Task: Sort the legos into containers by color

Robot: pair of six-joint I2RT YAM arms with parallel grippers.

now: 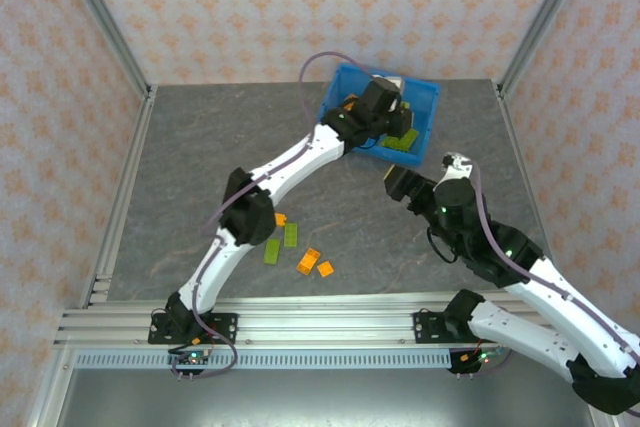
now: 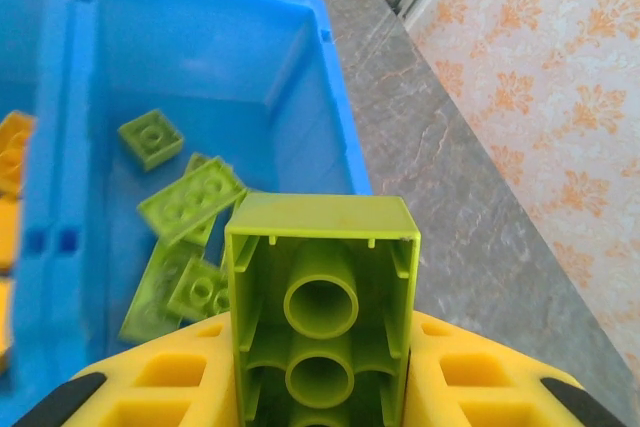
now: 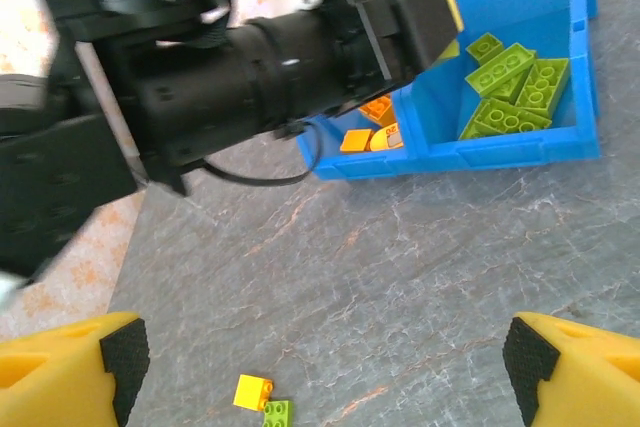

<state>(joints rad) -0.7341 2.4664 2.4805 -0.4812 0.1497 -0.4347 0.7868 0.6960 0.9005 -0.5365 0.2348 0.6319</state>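
Two compartments make up the blue bin (image 1: 427,97), which sits at the far side of the grey table (image 1: 200,167), turned slightly askew. In the top view its left compartment holds orange bricks (image 1: 350,102) and its right compartment holds green bricks (image 1: 405,139).

The left arm reaches across the table, and the left gripper (image 1: 392,112) hangs over the bin on the green side. Its wrist camera shows what the top view hides: the yellow fingers (image 2: 170,372) are pinching one green brick (image 2: 320,287), whose hollow underside faces the lens. Below it, flat green pieces lie in a loose heap on the compartment floor.

The right gripper (image 1: 398,185) is above bare table just short of the bin. Its fingers (image 3: 75,362) are spread wide with nothing between them. From there the right wrist camera looks along the bin's near wall (image 3: 520,152). It shows the green pile on one side of the divider and a few orange pieces on the other.

Five loose bricks (image 1: 300,247), three orange and two green, lie close together on the table beside the left arm's elbow.
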